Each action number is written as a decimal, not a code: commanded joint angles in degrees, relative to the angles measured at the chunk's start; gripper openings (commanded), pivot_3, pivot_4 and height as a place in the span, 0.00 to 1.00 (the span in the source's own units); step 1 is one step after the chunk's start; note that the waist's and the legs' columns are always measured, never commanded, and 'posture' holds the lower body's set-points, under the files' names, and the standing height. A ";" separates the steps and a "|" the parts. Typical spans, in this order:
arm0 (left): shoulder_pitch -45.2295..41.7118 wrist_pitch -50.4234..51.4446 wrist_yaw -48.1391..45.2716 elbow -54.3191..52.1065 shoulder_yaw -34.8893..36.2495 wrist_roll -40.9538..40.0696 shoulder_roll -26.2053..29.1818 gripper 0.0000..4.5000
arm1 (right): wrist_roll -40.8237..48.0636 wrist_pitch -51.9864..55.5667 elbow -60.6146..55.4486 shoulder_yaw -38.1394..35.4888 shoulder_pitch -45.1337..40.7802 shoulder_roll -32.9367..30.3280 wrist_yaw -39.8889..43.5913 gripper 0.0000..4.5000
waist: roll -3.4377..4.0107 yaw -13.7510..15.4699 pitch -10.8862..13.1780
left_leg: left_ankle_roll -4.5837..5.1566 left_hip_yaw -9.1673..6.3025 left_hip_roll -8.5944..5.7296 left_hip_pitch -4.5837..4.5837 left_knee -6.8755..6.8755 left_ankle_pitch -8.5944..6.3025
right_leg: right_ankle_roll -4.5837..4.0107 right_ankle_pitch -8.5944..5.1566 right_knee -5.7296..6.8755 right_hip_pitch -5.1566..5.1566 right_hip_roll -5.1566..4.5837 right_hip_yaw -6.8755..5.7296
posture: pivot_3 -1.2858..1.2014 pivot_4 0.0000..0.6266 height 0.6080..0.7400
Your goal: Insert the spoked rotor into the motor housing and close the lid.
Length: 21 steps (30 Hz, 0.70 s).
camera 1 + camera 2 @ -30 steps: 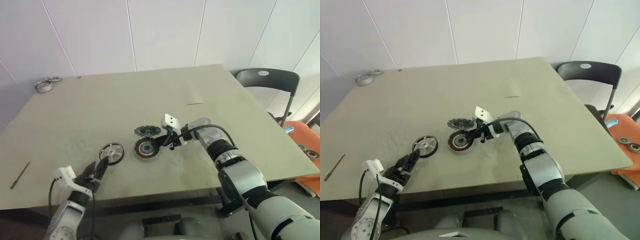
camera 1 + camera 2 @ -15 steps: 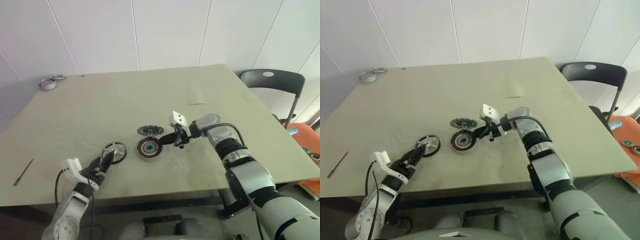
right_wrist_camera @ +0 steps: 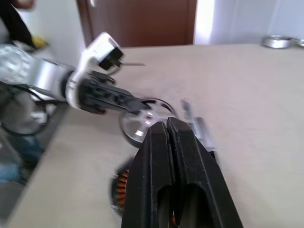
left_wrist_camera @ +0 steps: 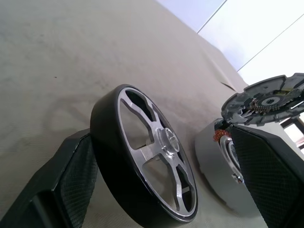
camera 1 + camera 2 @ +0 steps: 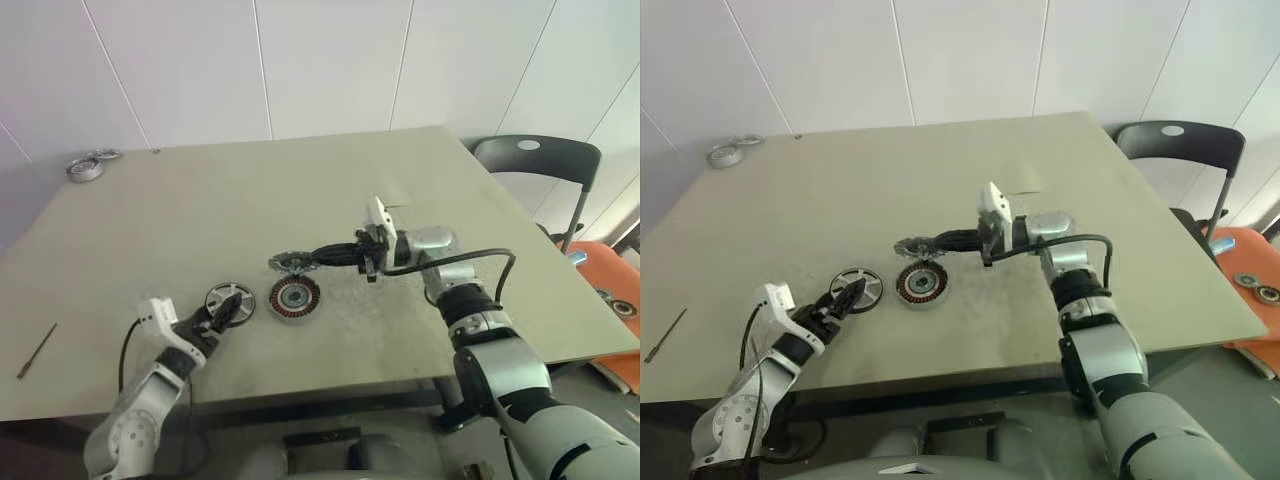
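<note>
1. Far left on the beige surface [image 5: 150,215] I note a thin dark rod [image 5: 36,349] near the front edge and a pair of silver rings [image 5: 86,166] at the back corner. Both lie well apart from the work.
2. My left gripper [image 5: 226,315] is spread wide. In the left wrist view its fingers [image 4: 66,183] flank the spoked rotor, a flat silver six-spoke disc with a dark rim [image 4: 145,156], which lies on the surface.
3. Step in hand, as I judge it: grasp the rotor. I should centre the dark rim between the pads and close squarely across it, so the disc does not tip or slide.
4. The motor housing, a squat round part with orange-brown copper windings [image 5: 294,296], sits just beside the rotor. The carry is short.
5. A grey-green toothed disc [image 5: 291,262] lies just behind the housing.
6. My right gripper [image 5: 322,258] is pressed together, pinching nothing, and hangs close over that disc.
7. Open room is ample behind and to the right. The front edge is near the left gripper.
</note>
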 commanded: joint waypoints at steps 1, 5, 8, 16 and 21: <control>-0.51 0.49 -0.16 -2.51 0.89 -1.21 0.99 1.00 | 1.81 2.59 -3.66 0.80 0.91 0.23 2.54 0.01 | 0.00 0.26 0.00 | 0.00 0.00 0.00 0.00 0.00 0.00 | 0.00 0.00 0.00 0.00 0.00 0.00 | 0.52 0.00 1.00; 0.01 0.93 -0.14 -3.31 1.20 -1.21 1.25 1.00 | 0.39 0.43 -2.99 2.23 2.30 0.21 3.65 0.01 | 0.00 0.35 0.00 | 0.00 0.00 0.01 0.01 -0.02 0.00 | 0.00 0.00 0.00 -0.02 0.02 0.00 | 0.52 0.00 1.00; 0.36 1.12 -0.25 -3.65 1.63 -1.39 1.67 1.00 | -0.40 -3.25 -1.58 2.59 2.67 0.24 3.51 0.01 | -0.01 0.36 0.01 | 0.00 0.01 0.01 0.00 -0.01 0.00 | 0.00 0.00 0.00 -0.02 0.01 0.00 | 0.52 0.00 1.00; 0.51 1.48 -0.37 -4.65 2.28 -2.59 2.84 1.00 | -1.55 -10.96 3.78 2.12 3.21 0.21 3.28 0.01 | -0.03 0.38 0.02 | -0.01 0.02 0.01 0.00 -0.01 0.00 | 0.00 -0.01 -0.01 -0.01 0.01 0.00 | 0.52 0.00 1.00; 0.38 1.64 -0.47 -4.51 2.89 -2.90 3.44 1.00 | -4.08 -15.96 9.56 2.24 3.22 -1.49 2.47 0.01 | -0.04 0.38 0.03 | -0.01 0.03 0.01 0.01 -0.01 0.00 | -0.01 -0.01 -0.01 0.00 0.01 0.00 | 0.52 0.00 1.00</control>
